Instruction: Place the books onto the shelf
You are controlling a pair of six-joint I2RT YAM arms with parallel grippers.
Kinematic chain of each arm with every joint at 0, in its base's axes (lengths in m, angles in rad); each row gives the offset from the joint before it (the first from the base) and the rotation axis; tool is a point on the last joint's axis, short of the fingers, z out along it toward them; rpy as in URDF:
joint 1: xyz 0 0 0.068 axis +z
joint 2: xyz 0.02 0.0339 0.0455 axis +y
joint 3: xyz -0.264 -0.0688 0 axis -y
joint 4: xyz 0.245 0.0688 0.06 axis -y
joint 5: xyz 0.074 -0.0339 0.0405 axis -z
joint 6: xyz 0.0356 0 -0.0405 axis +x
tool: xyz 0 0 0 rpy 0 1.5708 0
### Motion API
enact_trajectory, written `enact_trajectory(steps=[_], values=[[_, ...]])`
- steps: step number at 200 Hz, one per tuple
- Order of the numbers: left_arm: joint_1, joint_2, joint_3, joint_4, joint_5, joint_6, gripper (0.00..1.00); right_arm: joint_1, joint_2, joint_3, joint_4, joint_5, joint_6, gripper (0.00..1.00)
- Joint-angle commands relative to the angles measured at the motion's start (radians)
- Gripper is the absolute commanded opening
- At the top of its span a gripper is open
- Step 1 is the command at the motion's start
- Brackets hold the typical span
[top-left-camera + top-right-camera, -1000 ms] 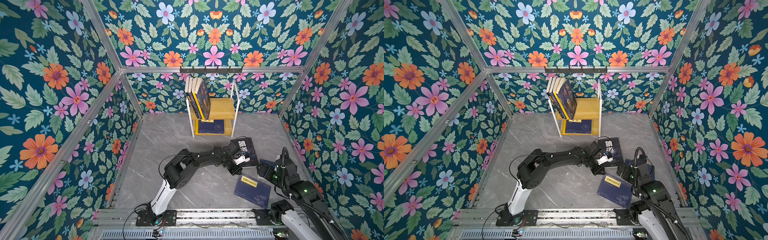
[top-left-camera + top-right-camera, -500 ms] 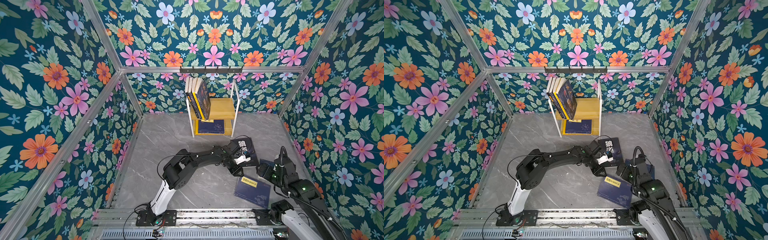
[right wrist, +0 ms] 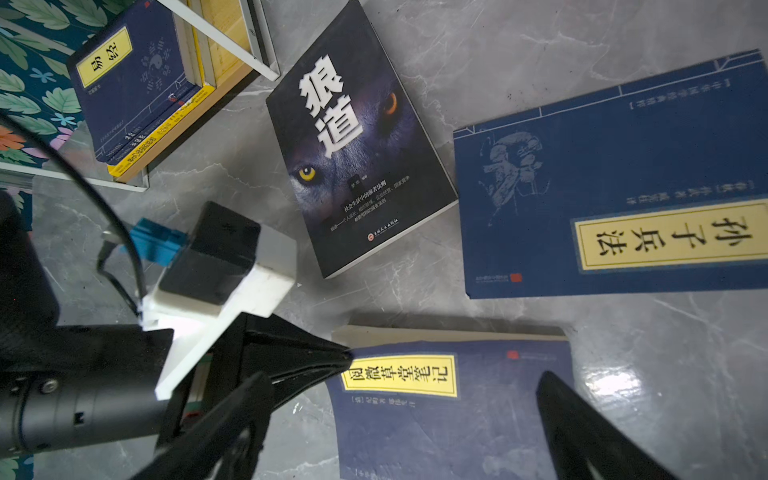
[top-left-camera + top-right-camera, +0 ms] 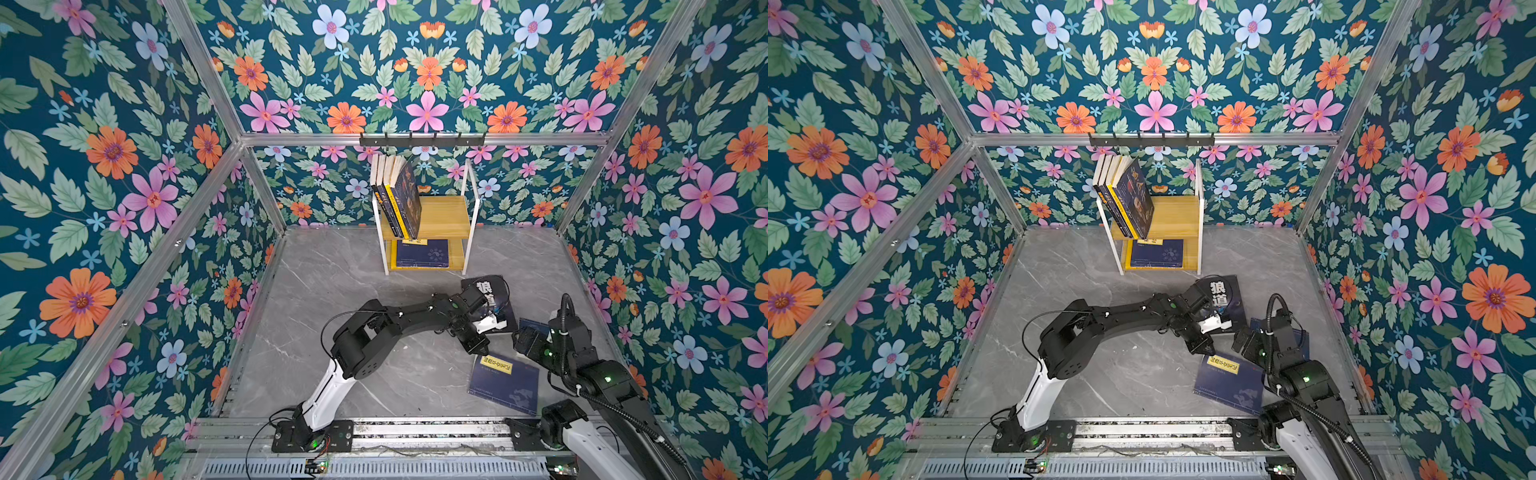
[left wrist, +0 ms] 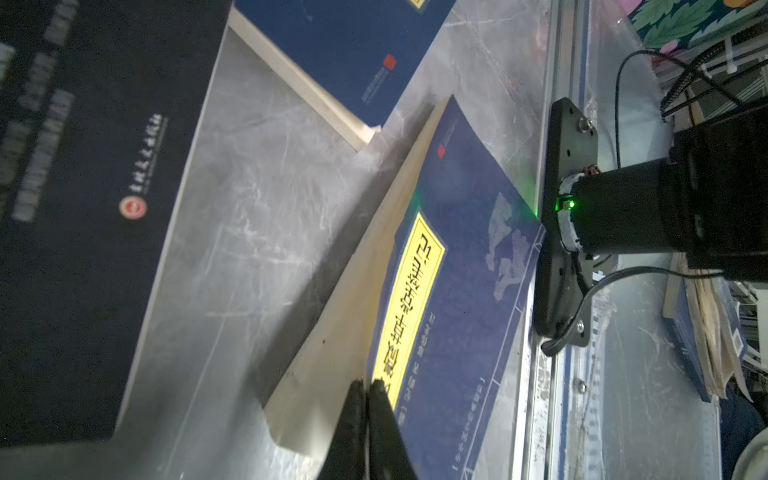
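Three books lie on the floor: a black wolf-eye book (image 4: 488, 291) (image 3: 357, 137), a navy one with a yellow label (image 4: 505, 384) (image 5: 457, 291) (image 3: 449, 415), and another navy one (image 3: 615, 187) partly under my right arm. My left gripper (image 4: 478, 347) (image 5: 368, 386) is shut, its tips against the labelled corner of the front navy book; no cover shows between them. My right gripper (image 4: 523, 340) (image 3: 403, 376) hangs open over that same book. The shelf (image 4: 442, 216) holds several leaning books (image 4: 397, 195) on its upper board and flat ones (image 4: 422, 253) below.
A black hook rail (image 4: 422, 140) runs along the back wall above the shelf. Floral walls close in the grey marble floor (image 4: 332, 291) on three sides. The metal mounting rail (image 4: 415, 428) with both arm bases crosses the front.
My left gripper has shifted slightly toward the front, onto the corner of the labelled navy book. The right arm and the other books have stayed put; the labelled one has shifted slightly.
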Motion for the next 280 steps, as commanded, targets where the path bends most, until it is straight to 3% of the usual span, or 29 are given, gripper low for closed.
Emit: enact_trajectory(steps=[1, 24, 55, 98, 128, 154, 184, 200, 241, 280], values=[[0.032, -0.040, -0.032, -0.049, 0.005, 0.029, 0.00, 0.000, 0.005, -0.002, 0.012, 0.008, 0.002, 0.98], [0.087, -0.120, -0.129, -0.047, 0.005, 0.034, 0.00, 0.000, 0.046, 0.017, 0.021, -0.005, -0.013, 0.98], [0.176, -0.254, -0.265, -0.071, -0.006, 0.137, 0.00, 0.000, 0.108, 0.029, 0.077, -0.053, -0.062, 0.98], [0.342, -0.212, -0.225, -0.396, -0.132, 0.295, 0.00, 0.000, 0.247, 0.039, 0.195, -0.192, -0.067, 0.94], [0.485, -0.273, -0.272, -0.336, -0.156, 0.286, 0.00, 0.040, 0.321, 0.029, 0.266, -0.243, -0.028, 0.90], [0.536, -0.310, -0.281, -0.244, -0.229, 0.277, 0.28, 0.148, 0.409, 0.018, 0.370, -0.227, -0.001, 0.90], [0.569, -0.316, -0.229, -0.213, -0.290, 0.233, 0.49, 0.245, 0.566, 0.021, 0.508, -0.224, 0.080, 0.89], [0.591, -0.345, -0.237, -0.209, -0.273, 0.143, 0.55, 0.305, 0.654, 0.043, 0.572, -0.222, 0.105, 0.88], [0.602, -0.524, -0.528, -0.038, -0.155, -0.058, 0.87, 0.391, 0.856, 0.094, 0.681, -0.256, 0.158, 0.80], [0.613, -0.542, -0.669, 0.104, -0.080, -0.205, 0.91, 0.407, 0.961, 0.103, 0.727, -0.307, 0.198, 0.70]])
